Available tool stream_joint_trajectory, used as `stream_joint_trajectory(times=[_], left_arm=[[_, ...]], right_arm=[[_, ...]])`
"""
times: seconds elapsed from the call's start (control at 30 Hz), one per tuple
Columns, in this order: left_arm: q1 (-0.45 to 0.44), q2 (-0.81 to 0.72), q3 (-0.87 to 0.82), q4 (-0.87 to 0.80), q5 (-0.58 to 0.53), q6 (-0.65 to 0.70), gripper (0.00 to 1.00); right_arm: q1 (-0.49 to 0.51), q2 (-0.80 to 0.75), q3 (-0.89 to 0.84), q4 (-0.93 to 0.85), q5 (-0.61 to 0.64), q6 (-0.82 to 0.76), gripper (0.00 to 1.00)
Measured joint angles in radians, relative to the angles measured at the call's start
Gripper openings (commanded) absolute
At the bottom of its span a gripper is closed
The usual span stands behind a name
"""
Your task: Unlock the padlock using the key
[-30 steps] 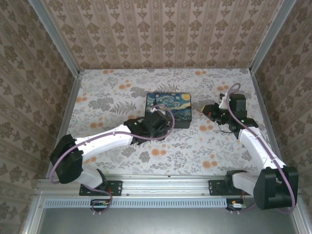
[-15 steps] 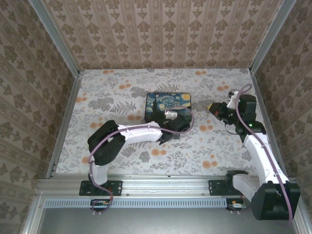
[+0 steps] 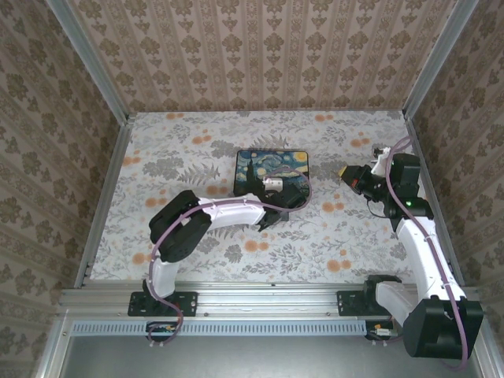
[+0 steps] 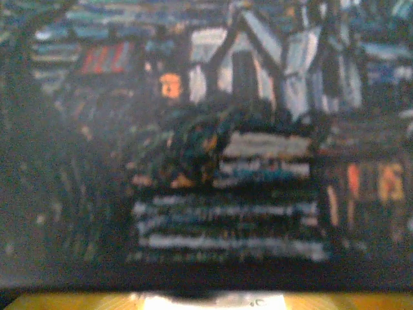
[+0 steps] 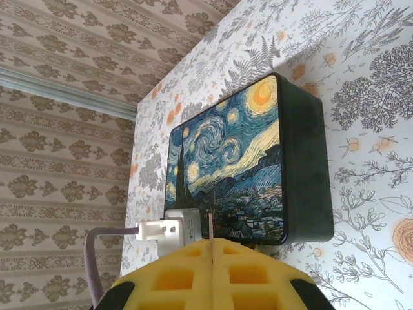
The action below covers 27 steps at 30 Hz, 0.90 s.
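Observation:
The key [image 5: 211, 226] is a thin dark sliver poking out between the yellow pads of my right gripper [image 5: 211, 240], which is shut on it. That gripper [image 3: 349, 171] hangs to the right of the black box with the swirly painted lid [image 3: 272, 169], well apart from it. My left gripper [image 3: 277, 191] sits at the box's near edge, over the lid; its jaws are hidden. The blurred lid [image 4: 226, 161] is very close in the left wrist view. A brass-yellow strip [image 4: 77, 301] runs along that view's bottom edge; I cannot tell whether it is the padlock.
The box [image 5: 226, 161] lies flat on the floral table [image 3: 189, 142]. Patterned walls with metal corner posts [image 3: 87, 55] close in the back and sides. The left arm's white wrist housing [image 5: 171, 227] shows beside the box's near corner.
The left arm has folded at the elbow and its gripper has slid right along the box's near edge. The right gripper has drawn back to the right, away from the box.

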Motion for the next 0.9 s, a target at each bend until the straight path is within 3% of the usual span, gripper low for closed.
stream_joint_trajectory(times=[0.47, 0.73, 0.9], left_arm=[[0.026, 0.018, -0.037, 0.099, -0.014, 0.043, 0.29], [0.025, 0.021, -0.034, 0.083, -0.037, 0.08, 0.23], [0.006, 0.016, 0.006, -0.051, -0.024, 0.095, 0.24]], right_arm=[[-0.001, 0.003, -0.009, 0.001, -0.021, 0.004, 0.0], [-0.001, 0.01, -0.022, 0.005, -0.024, 0.012, 0.0], [-0.001, 0.01, -0.023, 0.011, -0.024, 0.015, 0.0]])
